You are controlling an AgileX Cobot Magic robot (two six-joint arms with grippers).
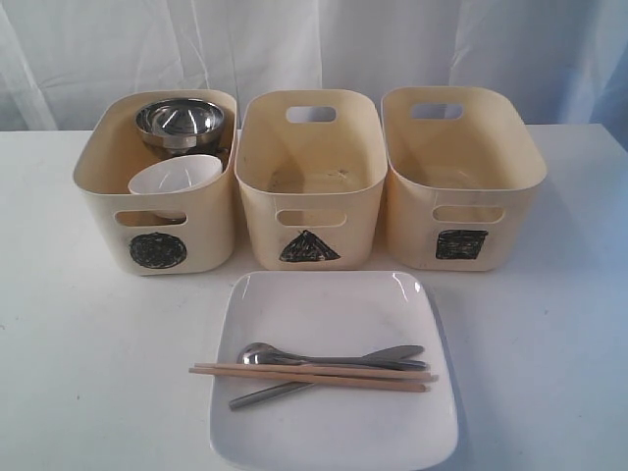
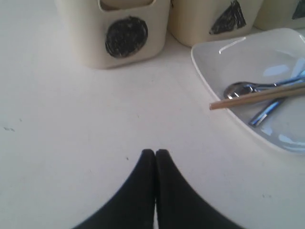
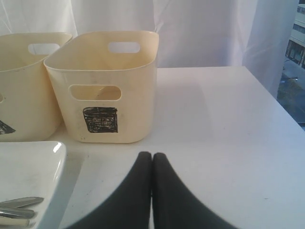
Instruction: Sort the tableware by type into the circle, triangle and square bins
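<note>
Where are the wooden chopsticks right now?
In the exterior view the chopsticks lie across the white square plate at the front centre, resting over the steel cutlery, just in front of the triangle bin.

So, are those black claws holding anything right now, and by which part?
Nothing: the left gripper and right gripper are both shut, with nothing between their fingers.

No lettering, brand or number is legible. Three scribbled black signs stand on cream tub fronts behind the white plate [image 1: 334, 304]:
- circle [image 1: 156, 251] on the left tub [image 1: 211, 235]
- triangle [image 1: 309, 247] on the middle tub [image 1: 257, 231]
- square [image 1: 461, 244] on the right tub [image 1: 412, 235]
</note>
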